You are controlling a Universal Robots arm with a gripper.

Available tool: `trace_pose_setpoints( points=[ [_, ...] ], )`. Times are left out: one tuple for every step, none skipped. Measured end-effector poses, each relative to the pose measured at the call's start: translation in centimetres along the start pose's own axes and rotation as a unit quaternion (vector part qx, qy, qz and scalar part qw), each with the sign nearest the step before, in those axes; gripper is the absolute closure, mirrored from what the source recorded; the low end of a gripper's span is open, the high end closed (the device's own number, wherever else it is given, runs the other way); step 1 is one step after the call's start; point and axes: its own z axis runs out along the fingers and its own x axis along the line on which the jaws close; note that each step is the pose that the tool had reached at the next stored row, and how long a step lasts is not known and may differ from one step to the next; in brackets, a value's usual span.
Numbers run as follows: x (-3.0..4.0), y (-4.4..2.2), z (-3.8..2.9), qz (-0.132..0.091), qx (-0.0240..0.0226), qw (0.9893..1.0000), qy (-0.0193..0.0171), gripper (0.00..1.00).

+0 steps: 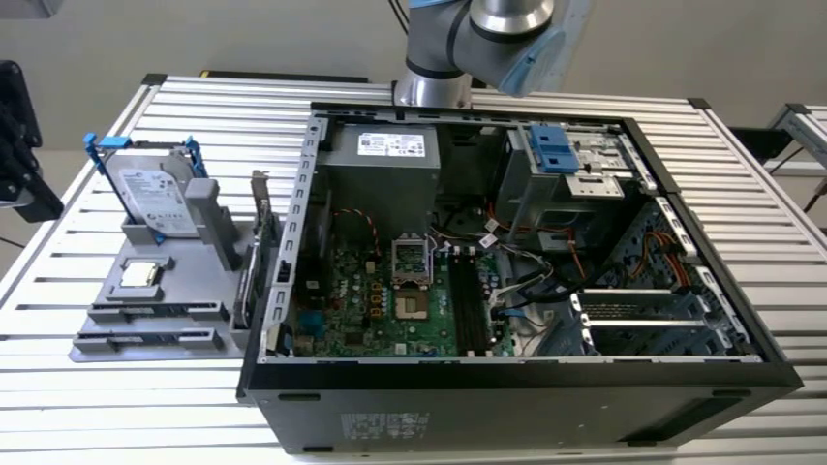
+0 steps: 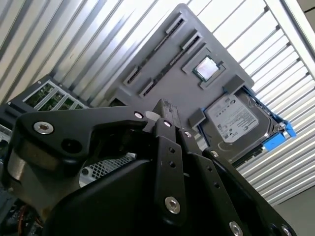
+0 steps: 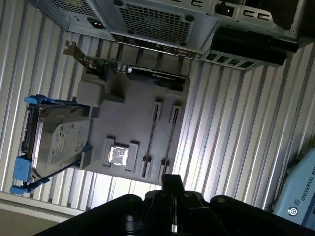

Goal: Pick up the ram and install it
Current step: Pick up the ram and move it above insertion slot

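Hovering clenched and empty, my pincer (image 3: 172,182) looks down on the ram (image 3: 151,139), seated edge-up in the grey holder (image 3: 125,123) on the surface (image 3: 221,137); its long axis runs roughly toward me.

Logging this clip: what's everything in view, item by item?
Table: one, silver, slatted, under everything.
Computer case: one, black, open, mid-table.
Motherboard: one, green, inside the case.
Power supply: one, grey, far end of the case.
Parts tray: one, grey, at the exterior view's left of the case.
Hard drive: one, silver with blue brackets, propped on the tray.
Processor chip: one, silver, square, in a tray pocket.
Expansion card: one, dark, on edge between tray and case.
Tray slots: two, grey; thin strips in them, too edge-on to call ram.
Arm: one, silver and blue, above the case's far side.
Gripper: one, black, facing the tray.
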Motion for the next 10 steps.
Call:
trace_pose_setpoints(
  points=[
    [0.0, 0.0, 0.0, 0.004, 0.0002, 1.0, 0.0, 1.0],
    [0.0, 0.0, 0.0, 0.008, 0.0005, 1.0, 0.0, 1.0],
    [0.0, 0.0, 0.0, 0.013, 0.0007, 0.9999, 0.0, 1.0],
    [0.0, 0.0, 0.0, 0.017, 0.0009, 0.9999, 0.0, 1.0],
    [0.0, 0.0, 0.0, 0.021, 0.0012, 0.9998, 0.0, 1.0],
    [0.0, 0.0, 0.0, 0.026, 0.0013, 0.9997, 0.0, 1.0],
    [0.0, 0.0, 0.0, 0.03, 0.0014, 0.9995, 0.0, 1.0],
    [0.0, 0.0, 0.0, 0.034, 0.0016, 0.9994, 0.0, 1.0],
    [0.0, 0.0, 0.0, 0.038, 0.0017, 0.9993, 0.0, 1.0],
    [0.0, 0.0, 0.0, 0.042, 0.0018, 0.9991, -0.0001, 1.0]
  ],
)
